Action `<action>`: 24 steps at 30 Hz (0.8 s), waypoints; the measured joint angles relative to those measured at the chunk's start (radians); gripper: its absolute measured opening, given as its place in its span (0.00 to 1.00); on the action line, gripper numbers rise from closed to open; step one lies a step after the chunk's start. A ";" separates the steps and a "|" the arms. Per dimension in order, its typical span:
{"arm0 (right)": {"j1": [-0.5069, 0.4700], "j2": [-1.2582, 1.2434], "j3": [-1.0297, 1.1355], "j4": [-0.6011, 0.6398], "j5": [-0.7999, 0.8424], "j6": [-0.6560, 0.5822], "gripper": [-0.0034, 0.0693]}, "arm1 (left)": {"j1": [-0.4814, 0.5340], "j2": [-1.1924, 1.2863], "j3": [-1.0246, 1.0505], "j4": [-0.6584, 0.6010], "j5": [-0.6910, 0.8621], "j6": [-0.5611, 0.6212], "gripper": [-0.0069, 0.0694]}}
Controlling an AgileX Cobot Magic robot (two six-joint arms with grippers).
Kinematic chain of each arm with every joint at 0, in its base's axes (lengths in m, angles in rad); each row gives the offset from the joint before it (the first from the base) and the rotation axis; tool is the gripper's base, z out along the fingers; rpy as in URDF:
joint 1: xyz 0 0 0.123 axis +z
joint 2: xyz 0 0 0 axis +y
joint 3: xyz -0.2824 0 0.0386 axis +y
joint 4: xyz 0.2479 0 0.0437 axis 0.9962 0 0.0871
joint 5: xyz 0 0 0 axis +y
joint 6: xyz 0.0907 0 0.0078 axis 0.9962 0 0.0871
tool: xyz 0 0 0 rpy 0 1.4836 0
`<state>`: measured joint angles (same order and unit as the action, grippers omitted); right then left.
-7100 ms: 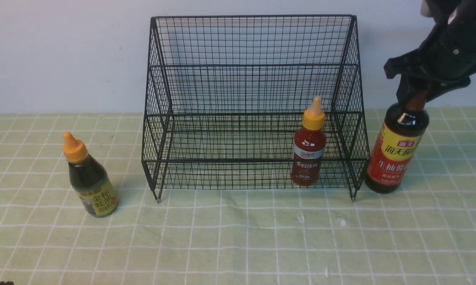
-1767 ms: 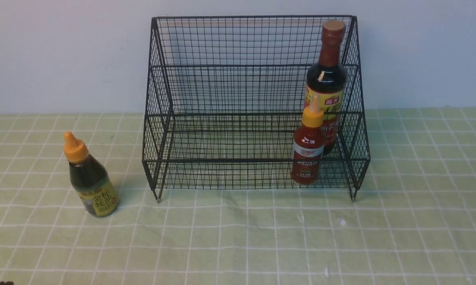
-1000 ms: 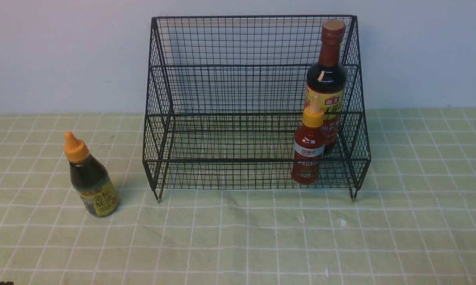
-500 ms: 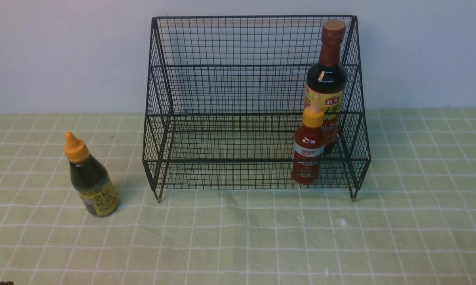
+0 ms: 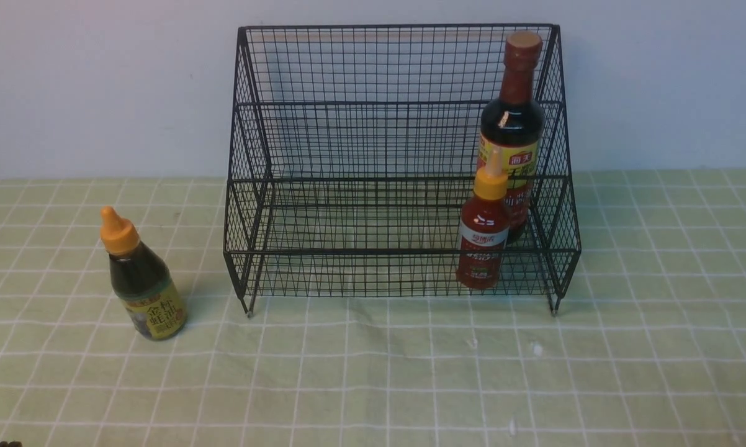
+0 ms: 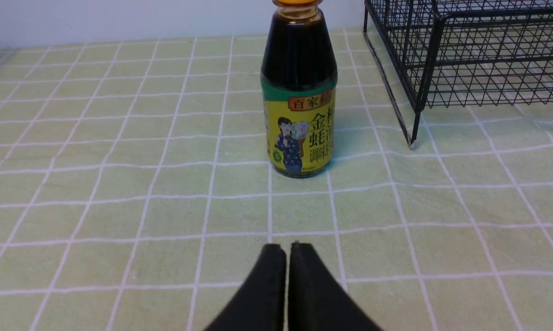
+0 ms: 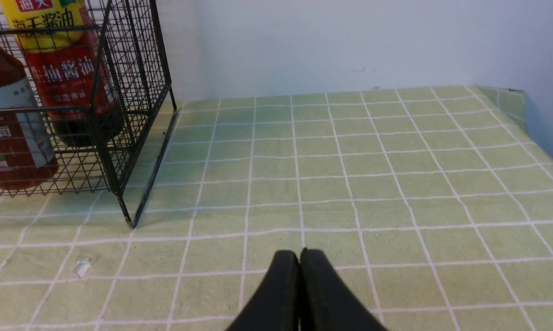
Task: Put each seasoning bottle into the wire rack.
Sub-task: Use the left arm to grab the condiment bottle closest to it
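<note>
On the tabletop (image 5: 373,372), left of the black wire-mesh rack (image 5: 348,251), stands the squat dark yellow-labelled bottle with orange nozzle (image 5: 142,285). Probably smooth and liquid-heavy; I'd clasp its labelled belly. My left end effector (image 6: 286,250) is pinched together, empty.

Two matte black claws, visible only at their tips.
The left arm's matte black two-fingered claw (image 6: 286,250) is a pair of smooth fingers (image 6: 267,294) with rounded tips, each widening steadily away from the tip so that together they form a dark wedge split by one thin straight seam. The right arm's matte black two-fingered claw (image 7: 299,255) has the same colour, finish and wedge outline.
</note>
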<state>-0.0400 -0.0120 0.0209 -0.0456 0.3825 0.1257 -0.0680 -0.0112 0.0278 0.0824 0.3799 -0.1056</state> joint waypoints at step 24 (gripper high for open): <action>0.000 0.000 0.000 0.001 0.000 0.003 0.03 | 0.000 0.033 -0.114 -0.055 -0.593 -0.130 0.08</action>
<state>-0.0400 -0.0120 0.0209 -0.0445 0.3825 0.1286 -0.0680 0.0222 -0.0857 0.0271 -0.2127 -0.2358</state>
